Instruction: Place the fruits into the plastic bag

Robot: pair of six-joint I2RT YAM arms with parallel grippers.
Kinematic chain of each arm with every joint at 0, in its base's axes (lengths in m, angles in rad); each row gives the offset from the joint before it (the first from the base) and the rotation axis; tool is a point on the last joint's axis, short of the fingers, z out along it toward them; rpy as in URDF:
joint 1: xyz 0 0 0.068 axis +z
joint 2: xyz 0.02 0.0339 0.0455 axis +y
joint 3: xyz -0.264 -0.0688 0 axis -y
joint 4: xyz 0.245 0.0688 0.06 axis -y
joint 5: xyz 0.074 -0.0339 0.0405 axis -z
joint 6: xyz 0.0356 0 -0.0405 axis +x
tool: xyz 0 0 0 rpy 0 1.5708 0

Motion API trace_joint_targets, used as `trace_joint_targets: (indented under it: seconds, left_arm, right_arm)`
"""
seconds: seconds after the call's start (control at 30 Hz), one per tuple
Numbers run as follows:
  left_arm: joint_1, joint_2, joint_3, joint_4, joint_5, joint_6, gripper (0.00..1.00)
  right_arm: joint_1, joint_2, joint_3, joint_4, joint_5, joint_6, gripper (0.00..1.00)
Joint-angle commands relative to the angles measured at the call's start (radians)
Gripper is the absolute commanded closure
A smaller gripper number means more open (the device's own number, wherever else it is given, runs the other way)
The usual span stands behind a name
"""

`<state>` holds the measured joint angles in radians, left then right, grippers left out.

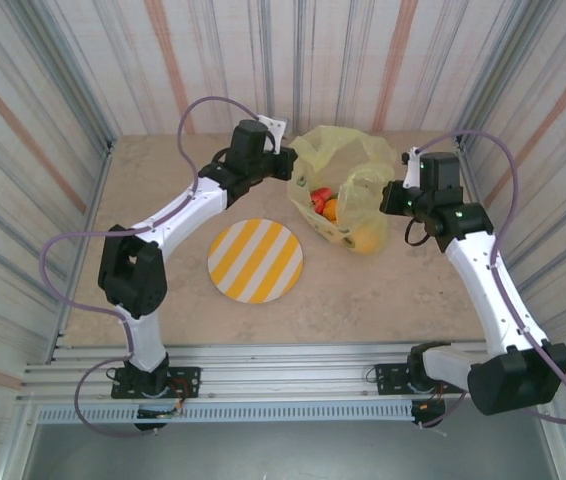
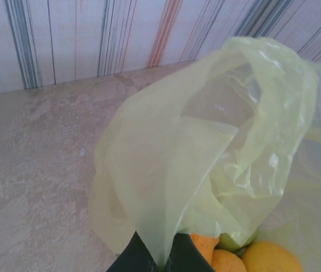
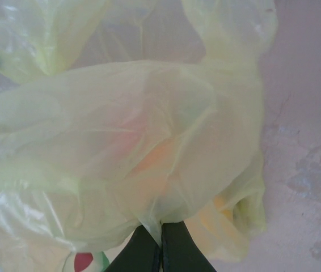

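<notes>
The pale, marbled tabletop (image 1: 153, 190) carried a round yellow-and-white striped plate (image 1: 255, 260) lying flat near its middle. Just beside the plate, to the right and farther back, the crinkled yellow-green plastic bag (image 1: 348, 170) rested on it.

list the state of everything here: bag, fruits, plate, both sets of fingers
plastic bag, on the table, mouth open, pinched at two sides
fruits, inside the bag
striped plate, flat on the table, left of the bag
left fingers, shut on the bag's film
right fingers, shut on the bag's film
</notes>
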<state>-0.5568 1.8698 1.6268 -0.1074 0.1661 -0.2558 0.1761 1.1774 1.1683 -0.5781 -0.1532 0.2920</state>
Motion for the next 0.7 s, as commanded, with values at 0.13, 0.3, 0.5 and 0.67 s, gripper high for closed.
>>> trace_joint_targets:
  seconds: [0.13,0.3,0.5,0.67]
  left_arm:
    - [0.026,-0.043,-0.079,0.034,0.012,-0.015,1.00]
    - [0.035,-0.037,-0.092,0.029,0.028,-0.028,0.98]
    - [0.037,-0.078,-0.105,0.020,0.053,-0.029,0.66]
    - [0.037,-0.170,-0.171,0.055,0.100,-0.054,0.41]
  right_arm:
    - [-0.006,-0.021,-0.089,0.049,-0.062,0.049,1.00]
    - [-0.009,-0.008,-0.080,0.052,-0.101,0.052,0.97]
    - [-0.010,-0.032,-0.009,-0.002,-0.099,0.023,0.76]
    - [-0.016,-0.098,0.034,-0.054,-0.043,-0.005,0.48]
